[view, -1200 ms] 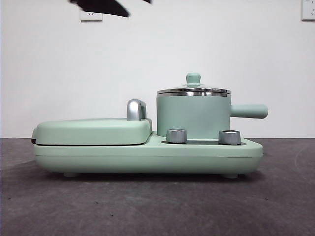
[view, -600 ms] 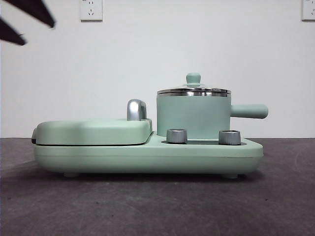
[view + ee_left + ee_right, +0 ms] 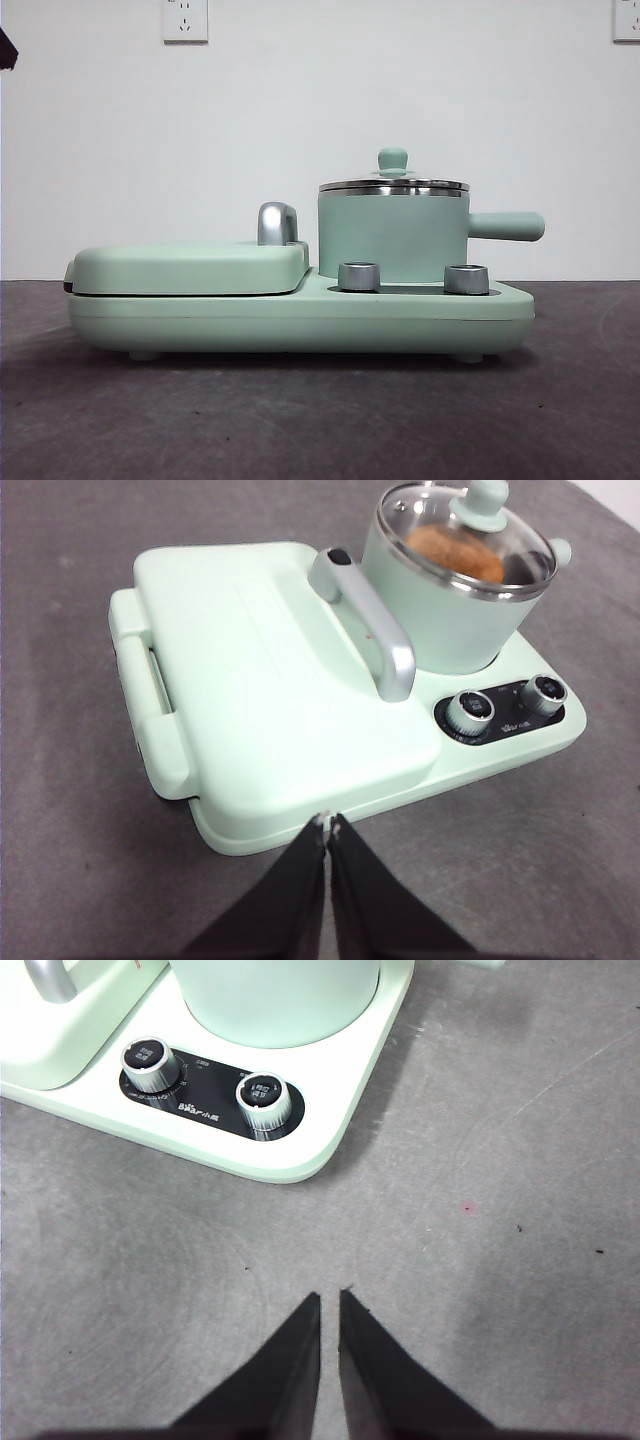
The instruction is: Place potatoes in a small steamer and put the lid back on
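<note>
The mint-green small steamer [image 3: 393,235] stands on the right half of the green cooker base, with its side handle [image 3: 508,226] pointing right. The glass lid [image 3: 393,186] with its green knob sits on it. In the left wrist view the orange-brown potato [image 3: 452,550] shows through the lid [image 3: 520,555], inside the steamer [image 3: 430,615]. My left gripper [image 3: 328,820] is shut and empty, off the near edge of the cooker. My right gripper [image 3: 328,1298] is shut and empty above the bare table, apart from the steamer [image 3: 275,1000].
The flat green grill cover [image 3: 190,266] with a chrome handle [image 3: 277,222] fills the left half of the cooker base [image 3: 300,325]. Two steel dials [image 3: 359,276] sit in front of the steamer. A black arm tip [image 3: 6,48] shows at the top left edge. Grey table all round.
In the front view the black arm has drawn back from the top middle to the top left edge, leaving only a tip. The steamer and lid have not moved.
</note>
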